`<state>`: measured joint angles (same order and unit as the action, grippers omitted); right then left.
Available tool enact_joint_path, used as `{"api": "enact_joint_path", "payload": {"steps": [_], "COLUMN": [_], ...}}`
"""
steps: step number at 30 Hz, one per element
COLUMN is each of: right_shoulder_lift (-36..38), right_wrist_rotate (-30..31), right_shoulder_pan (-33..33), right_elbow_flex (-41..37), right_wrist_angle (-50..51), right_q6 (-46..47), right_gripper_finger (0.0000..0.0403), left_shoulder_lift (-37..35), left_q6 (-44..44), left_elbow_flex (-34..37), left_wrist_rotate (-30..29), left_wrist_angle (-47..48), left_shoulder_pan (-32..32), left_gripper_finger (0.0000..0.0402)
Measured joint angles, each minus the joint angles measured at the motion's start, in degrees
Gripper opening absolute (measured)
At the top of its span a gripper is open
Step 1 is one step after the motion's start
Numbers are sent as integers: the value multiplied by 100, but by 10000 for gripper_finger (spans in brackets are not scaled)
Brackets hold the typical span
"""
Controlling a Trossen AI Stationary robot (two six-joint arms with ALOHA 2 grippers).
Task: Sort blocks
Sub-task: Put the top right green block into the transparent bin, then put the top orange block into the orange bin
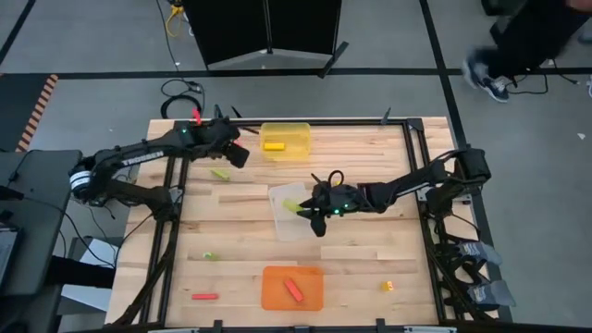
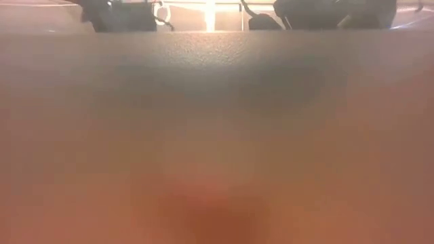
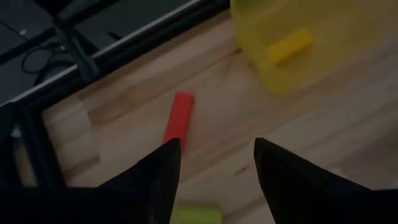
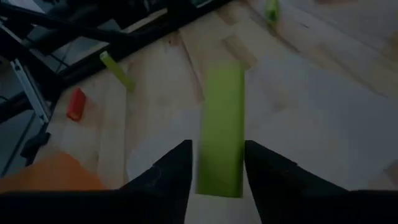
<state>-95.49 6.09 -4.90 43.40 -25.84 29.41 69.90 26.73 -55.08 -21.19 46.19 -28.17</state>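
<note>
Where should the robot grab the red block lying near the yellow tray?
Grab the red block across its narrow middle, coming straight down from above. It lies flat on the table with clear wood along both long sides, so the left gripper, open nearby, could probably straddle it easily.

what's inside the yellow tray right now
One yellow block lies in the yellow tray, and the left wrist view shows it too. Nothing else shows inside; the left hand hovers beside it, not covering it.

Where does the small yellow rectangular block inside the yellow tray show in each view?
High view: small yellow rectangular block near the table's far edge, in the yellow plastic tray.
Low view: not visible.
Left wrist view: upper right.
Right wrist view: absent.
Shared landmark: the yellow tray.
</note>
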Motion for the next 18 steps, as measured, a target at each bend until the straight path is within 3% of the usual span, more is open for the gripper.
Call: {"api": "enact_joint_path", "payload": {"steps": [11,18], "right_shoulder_lift": [475,1009], "right_wrist_rotate": [-374,-368], "right_shoulder_pan": [-49,-301], "right_elbow_flex": [-2,-4], "right_wrist_angle": [140,386], "right_q6": [-290,-666], "right_gripper_finger": [270,283], "left_shoulder_lift": [1384,1777], "left_q6": [-999,-1315], "left_elbow_flex": [-4,-5], "left_wrist_rotate": [737,650], "left_wrist_angle": [-422,-463], "left_shoulder_pan": [-796,-1241], "left_gripper_finger": [225,241]}}
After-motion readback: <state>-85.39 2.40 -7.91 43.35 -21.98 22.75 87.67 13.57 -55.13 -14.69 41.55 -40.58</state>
